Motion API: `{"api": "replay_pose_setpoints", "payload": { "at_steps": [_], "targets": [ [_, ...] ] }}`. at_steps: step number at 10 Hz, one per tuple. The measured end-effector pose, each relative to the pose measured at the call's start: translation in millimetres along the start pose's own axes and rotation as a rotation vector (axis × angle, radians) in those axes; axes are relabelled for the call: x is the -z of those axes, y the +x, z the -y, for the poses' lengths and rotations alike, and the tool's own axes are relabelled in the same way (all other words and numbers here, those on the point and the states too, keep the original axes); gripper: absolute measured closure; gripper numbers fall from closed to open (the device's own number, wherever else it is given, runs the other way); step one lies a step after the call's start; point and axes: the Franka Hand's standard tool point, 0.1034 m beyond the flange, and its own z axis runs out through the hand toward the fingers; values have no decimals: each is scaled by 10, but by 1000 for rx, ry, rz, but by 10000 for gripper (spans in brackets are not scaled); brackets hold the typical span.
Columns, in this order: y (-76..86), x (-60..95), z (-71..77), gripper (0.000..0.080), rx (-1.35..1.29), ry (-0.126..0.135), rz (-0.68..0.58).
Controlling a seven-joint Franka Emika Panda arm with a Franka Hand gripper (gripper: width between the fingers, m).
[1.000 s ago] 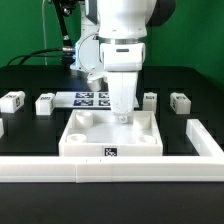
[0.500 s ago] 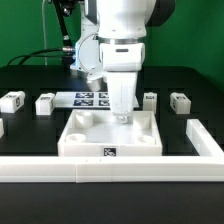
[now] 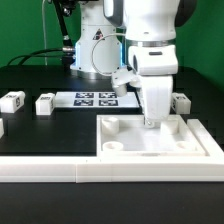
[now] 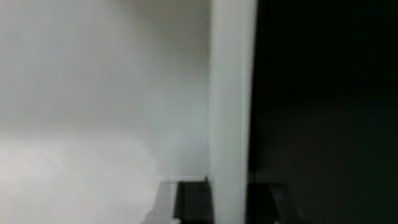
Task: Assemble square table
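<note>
The square table (image 3: pixel 128 147) is a white slab with a raised rim and corner sockets. It lies at the exterior view's right, tucked into the corner of the L-shaped rail. My gripper (image 3: pixel 152 119) points straight down onto the slab's far rim and is shut on it. In the wrist view that rim (image 4: pixel 233 100) shows as a narrow white strip running between my two dark fingers (image 4: pixel 192 206), with the gripper (image 4: pixel 233 206) pinching it. White tagged legs lie behind: two at the left (image 3: pixel 13 100) (image 3: pixel 45 102) and one at the right (image 3: pixel 181 101).
The long white L-shaped rail (image 3: pixel 60 170) runs along the front, and its short arm (image 3: pixel 207 138) borders the slab on the right. The marker board (image 3: pixel 92 98) lies flat behind the slab. A robot base and cables stand at the back.
My gripper and the slab it holds have slid together toward the exterior view's right, from the middle of the rail into its corner. The legs have not moved.
</note>
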Motion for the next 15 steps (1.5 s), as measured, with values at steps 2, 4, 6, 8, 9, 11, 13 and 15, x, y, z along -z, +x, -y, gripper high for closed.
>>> {"api": "replay_pose_setpoints", "payload": {
  "at_steps": [2, 4, 6, 8, 9, 11, 13, 15],
  "targets": [
    [53, -3, -43, 741, -29, 3, 0],
    [52, -4, -35, 741, -49, 12, 4],
    [47, -7, -34, 735, -50, 13, 4],
    [40, -7, -35, 501, -51, 13, 4],
    [38, -7, -35, 364, -52, 13, 4],
    [36, -8, -35, 199, -52, 13, 4],
    [34, -8, -35, 165, -53, 13, 4],
    [38, 5, -33, 152, -67, 12, 4]
  ]
}}
